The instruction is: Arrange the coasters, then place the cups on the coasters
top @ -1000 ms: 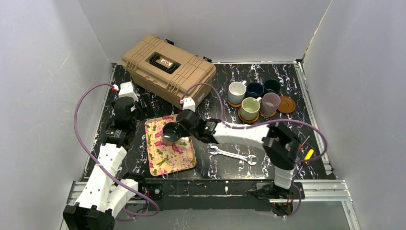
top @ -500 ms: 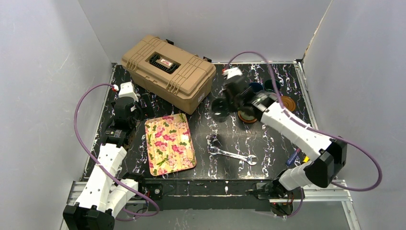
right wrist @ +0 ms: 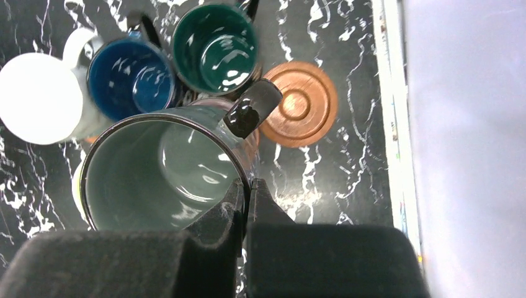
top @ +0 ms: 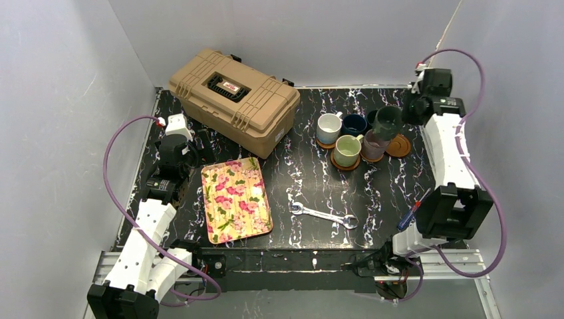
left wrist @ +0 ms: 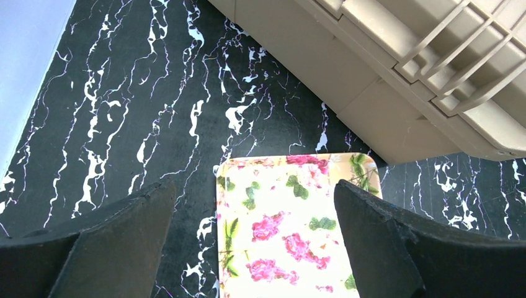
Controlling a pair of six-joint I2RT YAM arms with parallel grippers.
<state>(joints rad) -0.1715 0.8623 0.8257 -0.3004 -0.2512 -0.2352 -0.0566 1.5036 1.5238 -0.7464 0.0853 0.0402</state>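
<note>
Jaws of right gripper [right wrist: 245, 192] clamped on rim of dark cup [right wrist: 161, 174], over other cups [top: 347, 149] at table's [top: 306, 179] 2 o'clock; bare coaster [top: 400, 145] at cup's 5 o'clock. Left gripper [left wrist: 253, 192] apart above floral tray [left wrist: 291, 248].

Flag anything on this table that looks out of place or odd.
A steel wrench lies loose near the front, and a tan tool case sits at the back left; neither belongs to this job. One orange coaster at the group's right end is bare; the right gripper holds a dark cup by its rim.
</note>
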